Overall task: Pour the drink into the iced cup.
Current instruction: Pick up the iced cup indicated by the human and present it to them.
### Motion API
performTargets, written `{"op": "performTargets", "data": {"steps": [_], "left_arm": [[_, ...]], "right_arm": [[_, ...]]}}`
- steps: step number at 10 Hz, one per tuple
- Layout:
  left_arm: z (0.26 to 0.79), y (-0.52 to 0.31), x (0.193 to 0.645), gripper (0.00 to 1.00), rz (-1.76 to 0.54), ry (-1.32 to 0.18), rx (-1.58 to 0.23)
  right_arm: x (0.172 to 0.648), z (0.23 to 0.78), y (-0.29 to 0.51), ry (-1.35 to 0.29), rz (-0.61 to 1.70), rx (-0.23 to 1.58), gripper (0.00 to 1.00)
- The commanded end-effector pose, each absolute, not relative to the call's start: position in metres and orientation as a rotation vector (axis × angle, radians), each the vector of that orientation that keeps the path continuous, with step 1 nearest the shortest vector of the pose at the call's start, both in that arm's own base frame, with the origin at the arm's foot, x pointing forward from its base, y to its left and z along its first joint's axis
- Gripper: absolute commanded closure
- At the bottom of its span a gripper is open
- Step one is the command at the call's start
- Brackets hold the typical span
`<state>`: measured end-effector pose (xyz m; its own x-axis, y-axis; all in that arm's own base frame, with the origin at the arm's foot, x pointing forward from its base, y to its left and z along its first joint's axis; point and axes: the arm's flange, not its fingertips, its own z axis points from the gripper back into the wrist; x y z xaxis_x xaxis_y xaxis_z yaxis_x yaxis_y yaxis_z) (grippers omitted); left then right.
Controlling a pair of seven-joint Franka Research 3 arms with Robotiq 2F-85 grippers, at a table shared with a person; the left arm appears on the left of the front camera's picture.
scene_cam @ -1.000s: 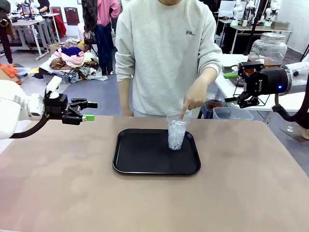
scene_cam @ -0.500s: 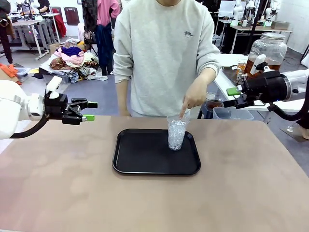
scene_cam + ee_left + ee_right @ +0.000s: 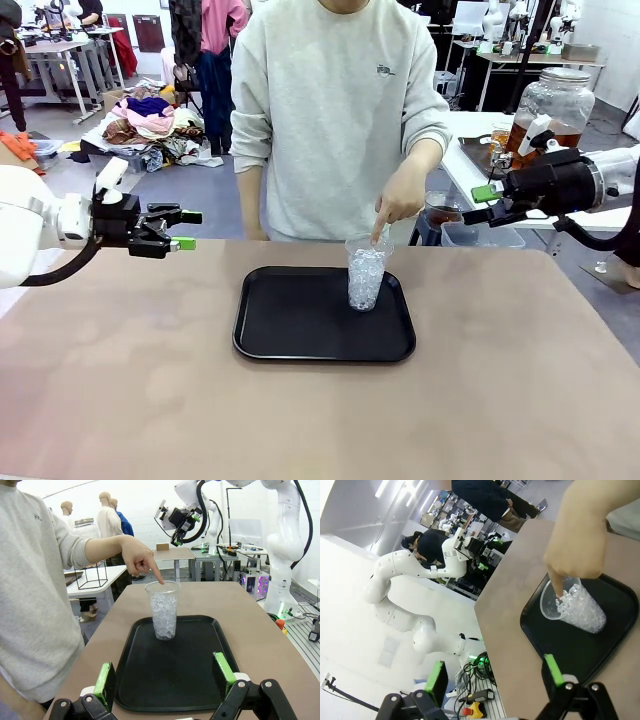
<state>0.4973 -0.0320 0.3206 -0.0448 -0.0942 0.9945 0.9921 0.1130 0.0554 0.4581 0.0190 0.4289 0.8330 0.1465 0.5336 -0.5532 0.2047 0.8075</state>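
Note:
A clear plastic cup [image 3: 366,274] packed with ice stands upright on a black tray [image 3: 290,335] at mid-table. The person's hand [image 3: 400,203] points a forefinger down onto its rim. My left gripper [image 3: 184,229] hovers open above the table's left side, aimed at the tray. In the left wrist view the cup [image 3: 163,609] stands beyond my open left gripper [image 3: 165,674]. My right gripper [image 3: 484,203] is open off the table's far right corner, in front of a glass dispenser jar [image 3: 553,98] holding the amber drink [image 3: 571,137]. The right wrist view has the cup [image 3: 576,608] and the hand [image 3: 580,540].
The jar stands on a white side table [image 3: 480,175] behind the far right corner. A clear tub [image 3: 480,235] sits below that gripper. The brown table [image 3: 120,380] is bare around the tray. The person stands at the far edge, in the middle.
My right gripper has rolled at the wrist and dropped slightly beside the jar, then held. The left arm, cup and pointing hand have stayed put.

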Motion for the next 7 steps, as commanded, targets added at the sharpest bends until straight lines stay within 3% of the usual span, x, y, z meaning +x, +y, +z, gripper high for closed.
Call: {"op": "performTargets", "data": {"steps": [1, 7], "left_arm": [[0.322, -0.033, 0.498, 0.0, -1.196, -1.241, -1.032], [0.322, -0.033, 0.498, 0.0, -1.196, -1.241, -1.032]], "right_arm": [[0.458, 0.429, 0.019, -0.378, 0.504, 1.279, 0.0], [0.474, 0.388, 0.016, -0.805, 0.988, 1.197, 0.0]]}}
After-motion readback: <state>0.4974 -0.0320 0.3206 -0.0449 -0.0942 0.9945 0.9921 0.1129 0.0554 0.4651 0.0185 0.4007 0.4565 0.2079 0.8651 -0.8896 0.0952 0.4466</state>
